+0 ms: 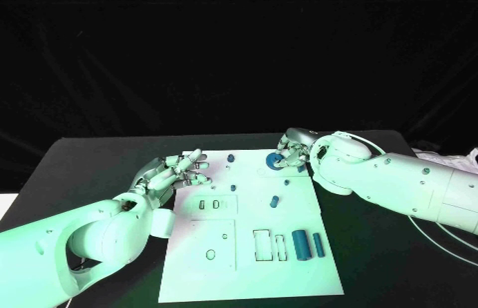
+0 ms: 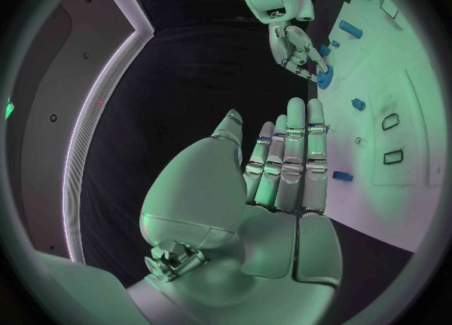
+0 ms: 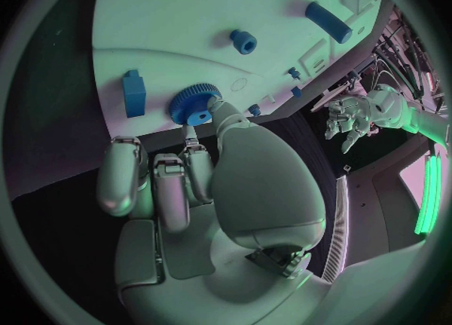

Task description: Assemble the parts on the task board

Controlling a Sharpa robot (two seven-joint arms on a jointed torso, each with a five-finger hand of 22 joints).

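Observation:
The white task board point(image 1: 249, 260) lies in the middle of the black table. At its far edge my right hand point(image 1: 295, 150) pinches a blue gear point(image 1: 273, 159) between thumb and curled fingers, low over the board. The gear point(image 3: 195, 104) sits at the thumb tip in the right wrist view, beside a blue block point(image 3: 134, 93). My left hand point(image 1: 175, 173) hovers at the board's far left edge with its fingers stretched out, holding nothing. In the left wrist view the left hand point(image 2: 282, 167) points toward the right hand point(image 2: 297, 50) and the gear point(image 2: 324, 78).
A short blue cylinder point(image 1: 274, 200) stands mid-board. Two long blue pieces point(image 1: 300, 244) point(image 1: 318, 244) lie near the board's right edge beside rectangular slots point(image 1: 262, 244). Small blue pegs point(image 1: 230, 157) point(image 1: 232, 186) stand toward the far left. A white cable point(image 1: 438, 235) runs under the right arm.

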